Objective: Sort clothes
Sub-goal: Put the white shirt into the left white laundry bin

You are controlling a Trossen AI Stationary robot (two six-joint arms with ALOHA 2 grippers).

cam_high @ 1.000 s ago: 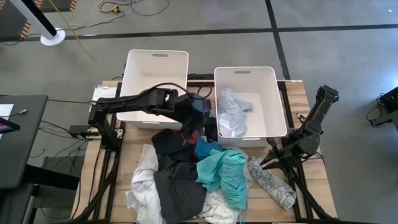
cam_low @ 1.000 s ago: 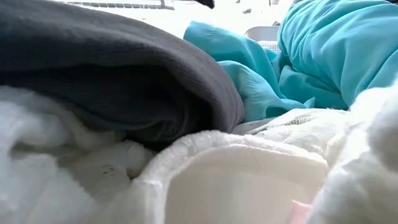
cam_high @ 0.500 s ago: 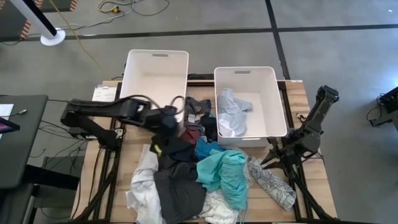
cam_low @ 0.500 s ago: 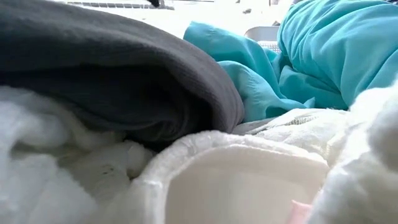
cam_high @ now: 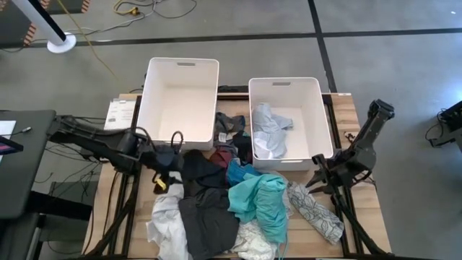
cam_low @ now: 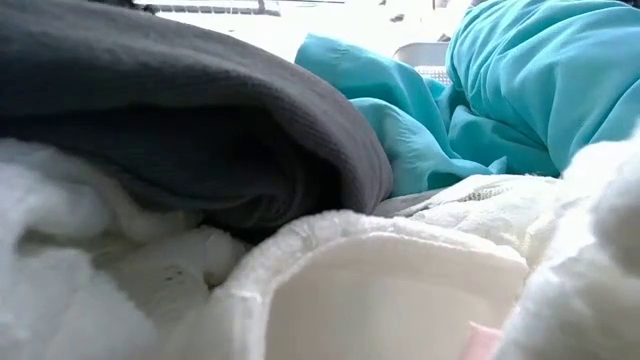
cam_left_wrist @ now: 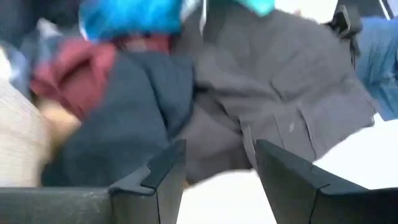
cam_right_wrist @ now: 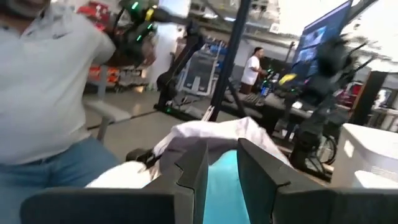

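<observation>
the left gripper (cam_high: 167, 172) is hovering open and empty by the left edge of the clothes (cam_high: 238, 206), which are lying heaped mid-surface. it could snag several garments together. the right gripper (cam_high: 317, 175) is waiting slightly open at the right edge. two bins (cam_high: 180, 72) are sitting at the wooden surface's (cam_high: 346, 108) far edge, over grey concrete floor.

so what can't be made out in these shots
- Low view: the white garments against the lens and the grey and teal ones behind them hide the table, bins and arms.
- Left wrist view: blurred; the clothes past the left end effector are smeared shapes.
- High view: the pile covers whatever lies under it.
</observation>
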